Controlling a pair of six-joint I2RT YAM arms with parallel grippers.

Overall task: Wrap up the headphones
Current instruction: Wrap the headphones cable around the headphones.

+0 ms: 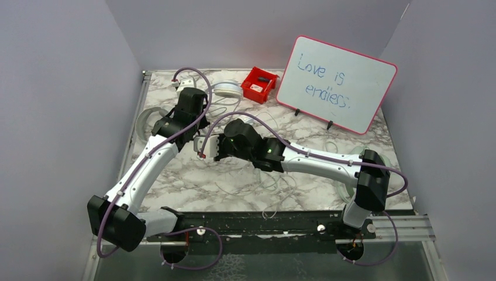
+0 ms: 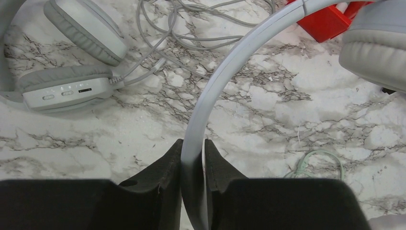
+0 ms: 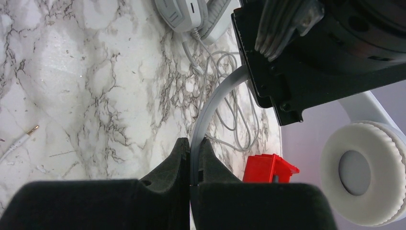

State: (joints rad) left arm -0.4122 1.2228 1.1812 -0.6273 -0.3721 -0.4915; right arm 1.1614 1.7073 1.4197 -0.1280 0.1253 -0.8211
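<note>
One pair of headphones hangs between my two grippers, held by its thin pale headband (image 2: 215, 86). My left gripper (image 2: 193, 142) is shut on the band, with a padded cup (image 2: 378, 48) off to the right. My right gripper (image 3: 193, 140) is shut on the same headband (image 3: 210, 108), close to the left gripper's black body (image 3: 325, 52); the other cup (image 3: 359, 172) hangs in the air to the right. In the top view both grippers meet over the left middle of the marble table (image 1: 193, 187). A second white pair of headphones (image 2: 67, 88) lies on the table with its cables (image 2: 191, 28) in loose loops.
A red bin (image 1: 259, 84) stands at the back, beside a whiteboard (image 1: 336, 85) propped upright. A pale headband (image 1: 143, 120) lies at the left edge, and another pair (image 1: 345, 190) lies by the right arm. A mint cable (image 2: 316, 163) and a loose jack plug (image 3: 29, 130) rest on the marble.
</note>
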